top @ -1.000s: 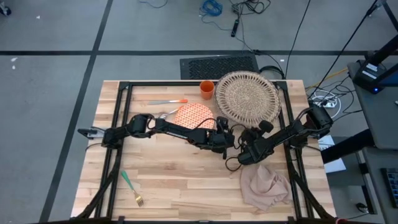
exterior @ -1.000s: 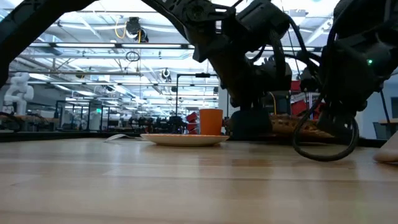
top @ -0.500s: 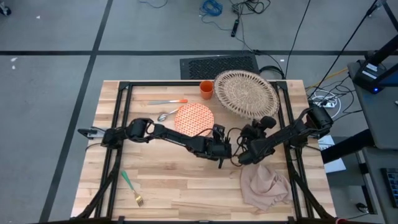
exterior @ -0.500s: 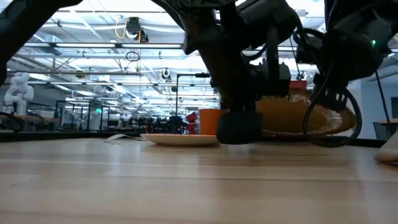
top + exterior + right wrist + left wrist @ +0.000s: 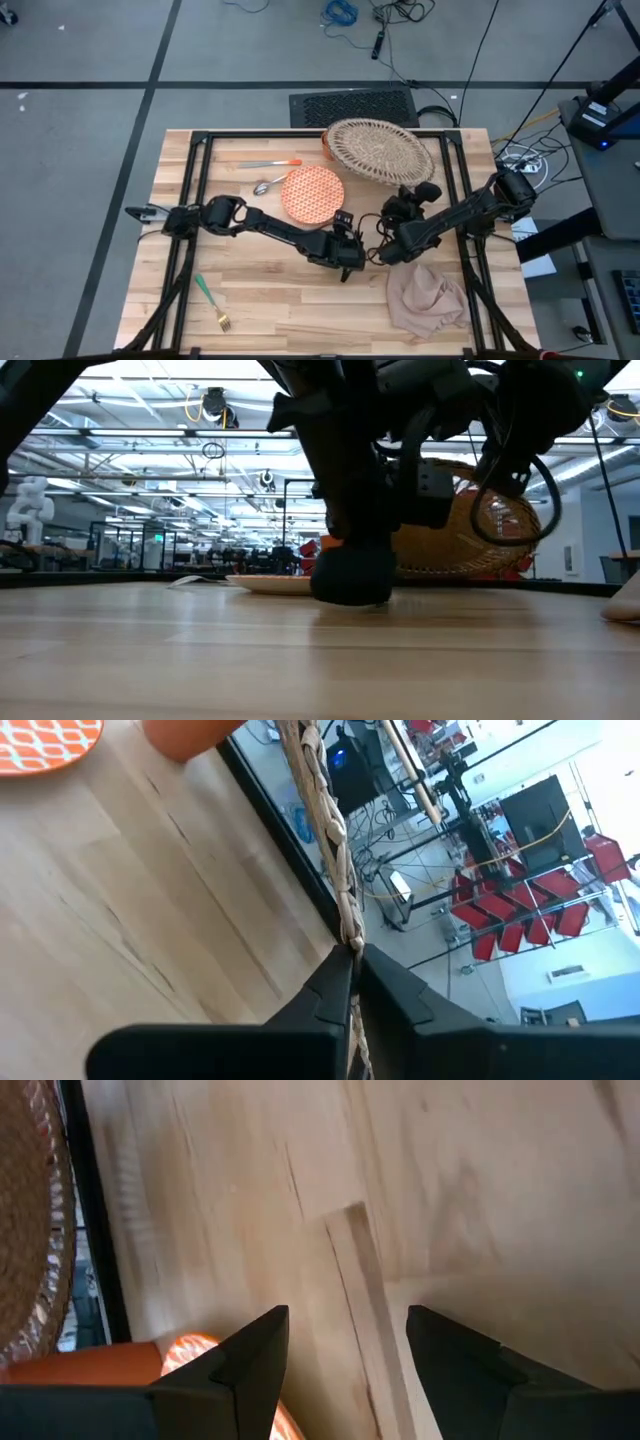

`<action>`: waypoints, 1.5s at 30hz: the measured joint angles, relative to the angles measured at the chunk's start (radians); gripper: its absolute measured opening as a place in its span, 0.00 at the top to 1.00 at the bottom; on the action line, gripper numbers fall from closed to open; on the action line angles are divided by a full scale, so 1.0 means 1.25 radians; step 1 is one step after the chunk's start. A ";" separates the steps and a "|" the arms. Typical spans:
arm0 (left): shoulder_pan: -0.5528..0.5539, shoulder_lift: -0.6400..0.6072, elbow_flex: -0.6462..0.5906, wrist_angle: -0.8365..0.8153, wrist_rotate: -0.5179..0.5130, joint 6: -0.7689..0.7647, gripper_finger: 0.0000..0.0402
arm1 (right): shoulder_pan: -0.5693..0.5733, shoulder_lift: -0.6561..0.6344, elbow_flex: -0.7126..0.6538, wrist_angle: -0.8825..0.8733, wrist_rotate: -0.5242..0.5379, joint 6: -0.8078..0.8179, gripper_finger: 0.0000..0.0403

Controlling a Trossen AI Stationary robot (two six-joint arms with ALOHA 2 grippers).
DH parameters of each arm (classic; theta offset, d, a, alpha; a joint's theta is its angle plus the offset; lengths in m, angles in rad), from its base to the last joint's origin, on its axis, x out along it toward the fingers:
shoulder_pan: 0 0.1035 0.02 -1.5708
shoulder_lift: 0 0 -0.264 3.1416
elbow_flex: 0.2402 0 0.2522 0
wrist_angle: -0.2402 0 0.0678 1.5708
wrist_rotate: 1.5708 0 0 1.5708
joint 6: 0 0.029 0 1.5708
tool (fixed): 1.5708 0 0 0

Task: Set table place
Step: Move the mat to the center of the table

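The round woven placemat [image 5: 378, 152] is at the table's far right, tipped up with its near rim raised, and appears as a slanted disc in the low view [image 5: 470, 520]. My right gripper [image 5: 405, 195] is shut on that near rim. My left gripper [image 5: 346, 262] hovers open low over bare wood [image 5: 345, 1315], near of the orange-patterned plate [image 5: 312, 192] and touching nothing. From above, the placemat's left rim covers most of the orange cup [image 5: 326, 146]. The plate lies flat on the table [image 5: 270, 280]. My right gripper pinches the placemat's near rim [image 5: 345, 925] between its two fingers, seen edge-on in the right wrist view. The fingers come from the near side, slanting slightly down. The near rim is lifted clear and the mat tilts. Whether its far rim rests on the table I cannot tell.
An orange-handled knife [image 5: 270, 164] and a spoon [image 5: 265, 186] lie far left of the plate. A green-handled fork [image 5: 210, 303] lies near the front left corner. The beige napkin [image 5: 428, 297] is crumpled at the front right. Bare wood spans the table's near middle.
My right gripper has risen, still shut on the placemat's near rim. The mat has tipped up and shifted toward the far left, over the cup. My left gripper, still open, has moved toward the table's near edge, away from the plate.
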 joint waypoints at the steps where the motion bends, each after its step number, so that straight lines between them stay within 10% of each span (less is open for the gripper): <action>1: -0.003 0.000 0.000 -0.008 0.000 -0.002 0.52 | 0.000 0.000 0.004 0.001 0.001 0.000 1.00; 30: -0.076 -0.004 0.002 -0.113 -0.079 -0.106 0.52 | 0.151 0.080 0.047 0.033 0.061 0.035 1.00; 45: -0.144 -0.209 -0.065 -0.081 -0.161 -0.112 0.52 | 0.174 0.110 0.136 0.001 0.066 -0.031 1.00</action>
